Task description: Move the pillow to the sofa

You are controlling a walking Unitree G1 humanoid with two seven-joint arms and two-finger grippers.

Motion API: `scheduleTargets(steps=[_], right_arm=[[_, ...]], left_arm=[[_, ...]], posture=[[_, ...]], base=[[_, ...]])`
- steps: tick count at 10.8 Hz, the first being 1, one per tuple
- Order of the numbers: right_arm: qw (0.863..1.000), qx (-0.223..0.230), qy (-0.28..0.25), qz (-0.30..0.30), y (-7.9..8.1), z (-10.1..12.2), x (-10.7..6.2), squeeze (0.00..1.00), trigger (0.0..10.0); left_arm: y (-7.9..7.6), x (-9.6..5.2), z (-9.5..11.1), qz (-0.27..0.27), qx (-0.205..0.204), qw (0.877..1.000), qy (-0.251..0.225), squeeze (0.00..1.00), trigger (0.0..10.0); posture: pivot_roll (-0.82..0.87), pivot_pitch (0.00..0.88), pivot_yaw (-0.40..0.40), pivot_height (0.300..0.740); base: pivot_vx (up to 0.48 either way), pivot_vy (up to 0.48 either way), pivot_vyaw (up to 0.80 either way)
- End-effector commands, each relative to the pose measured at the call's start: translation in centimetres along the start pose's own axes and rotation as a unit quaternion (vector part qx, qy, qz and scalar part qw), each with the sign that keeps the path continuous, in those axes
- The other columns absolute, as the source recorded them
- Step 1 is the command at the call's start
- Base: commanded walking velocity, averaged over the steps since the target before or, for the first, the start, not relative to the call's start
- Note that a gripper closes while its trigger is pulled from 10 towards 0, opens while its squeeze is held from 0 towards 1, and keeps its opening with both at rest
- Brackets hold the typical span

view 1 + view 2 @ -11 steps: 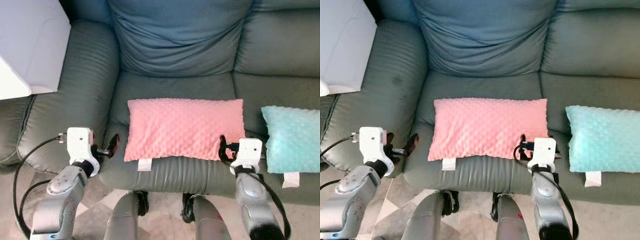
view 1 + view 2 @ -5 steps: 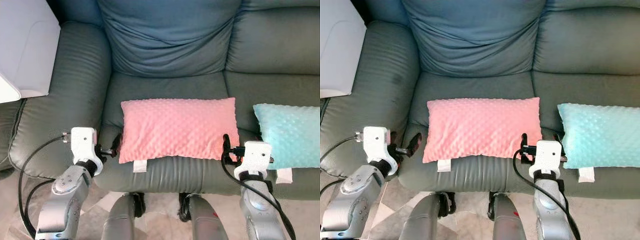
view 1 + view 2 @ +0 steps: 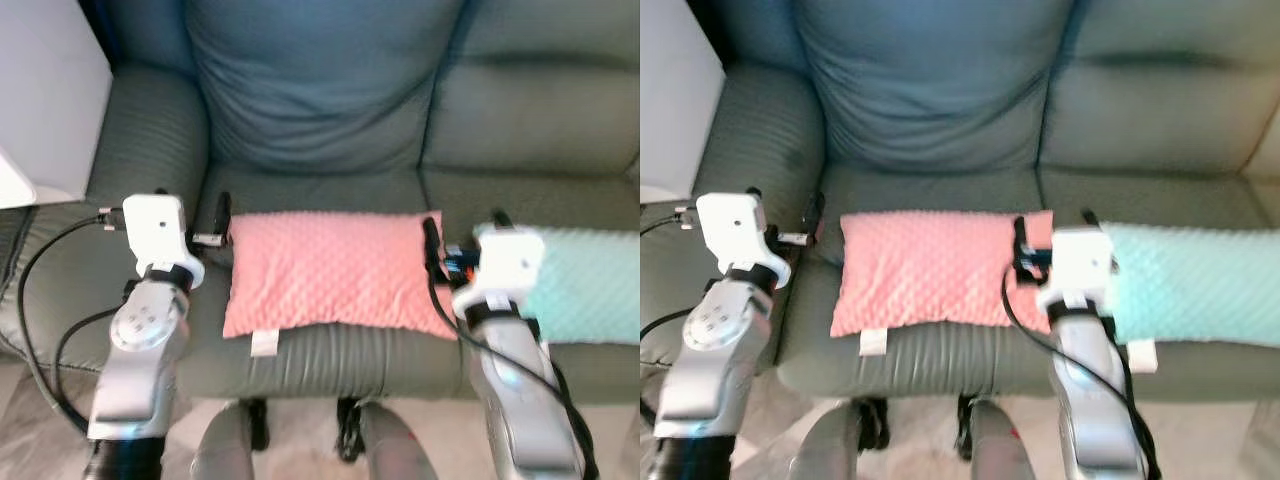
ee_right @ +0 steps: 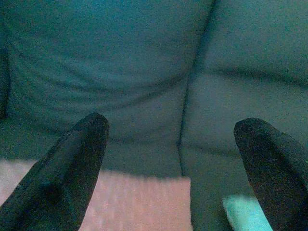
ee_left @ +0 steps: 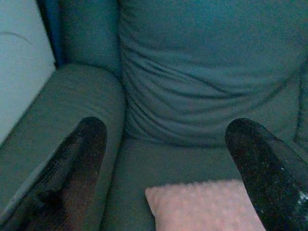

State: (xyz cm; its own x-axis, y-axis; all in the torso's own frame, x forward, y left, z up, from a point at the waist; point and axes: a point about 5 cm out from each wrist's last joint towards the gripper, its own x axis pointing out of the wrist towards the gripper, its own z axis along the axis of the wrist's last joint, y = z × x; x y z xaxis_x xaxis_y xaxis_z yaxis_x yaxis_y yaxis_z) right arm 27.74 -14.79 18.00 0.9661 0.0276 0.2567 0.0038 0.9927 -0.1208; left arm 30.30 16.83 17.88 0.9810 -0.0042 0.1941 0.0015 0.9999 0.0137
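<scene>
A pink dimpled pillow (image 3: 330,270) lies flat on the grey-green sofa's seat (image 3: 330,345), its white tag at the front edge. My left gripper (image 3: 215,222) is raised beside the pillow's far left corner. In the left wrist view its fingers (image 5: 79,159) are spread wide, open, with the pillow's corner (image 5: 202,207) low between them. Beside the pillow's right end is my right gripper (image 3: 440,250), also open. Its wrist view looks past the pillow (image 4: 139,202) to the sofa's back.
A teal dimpled pillow (image 3: 585,285) lies on the seat to the right, close behind my right wrist. The sofa's back cushion (image 3: 320,90) rises behind. The left armrest (image 3: 140,140) is beside my left arm, with a white object (image 3: 45,90) beyond it.
Both arms have risen at the pink pillow's two ends. The camera view has shifted. The pillow still lies on the seat.
</scene>
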Motion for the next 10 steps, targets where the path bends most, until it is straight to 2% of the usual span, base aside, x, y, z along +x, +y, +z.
scheduleTargets(steps=[1, 2, 3, 5, 7, 8, 10], right_arm=[[1.0, -0.002, 0.006, 0.004, -0.1, -0.2, 0.1, 0.0, 10.0], [1.0, -0.001, -0.004, 0.013, 0.1, 0.3, 1.0, 0.0, 10.0], [1.0, 0.002, -0.009, 0.022, 0.3, 0.4, 1.7, 0.0, 10.0], [0.999, 0.014, -0.012, 0.03, 0.6, 0.5, 2.6, 0.0, 10.0], [0.999, 0.022, -0.012, 0.035, 0.9, 0.2, 3.1, 0.0, 10.0], [0.999, 0.024, -0.012, 0.035, 0.9, 0.1, 3.3, 0.0, 10.0], [0.999, 0.031, -0.011, 0.035, 1.1, 0.0, 3.3, 0.0, 10.0]], left_arm=[[-0.3, 0.1, -0.1, 0.003, 0.002, 1.0, -0.006, 0.0, 10.0], [-0.5, 0.8, 0.0, 0.021, -0.003, 1.0, -0.004, 0.0, 10.0], [-0.3, 1.3, -0.1, 0.069, 0.036, 0.997, 0.013, 0.0, 10.0], [-0.3, 2.1, -0.6, 0.054, 0.018, 0.998, 0.03, 0.0, 10.0], [-0.5, 2.6, -0.4, 0.025, 0.006, 0.999, 0.02, 0.0, 10.0], [-0.5, 2.7, -0.5, 0.024, -0.012, 0.999, 0.025, 0.0, 10.0], [-0.8, 2.3, -0.6, 0.021, -0.005, 1.0, 0.019, 0.0, 10.0]], posture=[[-0.06, 0.171, -0.065, 0.74], [-0.06, 0.147, -0.07, 0.74], [-0.06, 0.128, -0.072, 0.74], [-0.05, 0.088, -0.07, 0.74], [-0.04, 0.06, -0.066, 0.74], [-0.04, 0.057, -0.065, 0.74], [-0.03, 0.063, -0.058, 0.74]], base=[[0.0, 0.0, 0.0], [0.0, 0.0, 0.0], [0.0, 0.0, 0.0], [0.0, 0.0, 0.0], [0.0, 0.0, 0.0], [0.0, 0.0, 0.0], [0.0, 0.0, 0.0]])
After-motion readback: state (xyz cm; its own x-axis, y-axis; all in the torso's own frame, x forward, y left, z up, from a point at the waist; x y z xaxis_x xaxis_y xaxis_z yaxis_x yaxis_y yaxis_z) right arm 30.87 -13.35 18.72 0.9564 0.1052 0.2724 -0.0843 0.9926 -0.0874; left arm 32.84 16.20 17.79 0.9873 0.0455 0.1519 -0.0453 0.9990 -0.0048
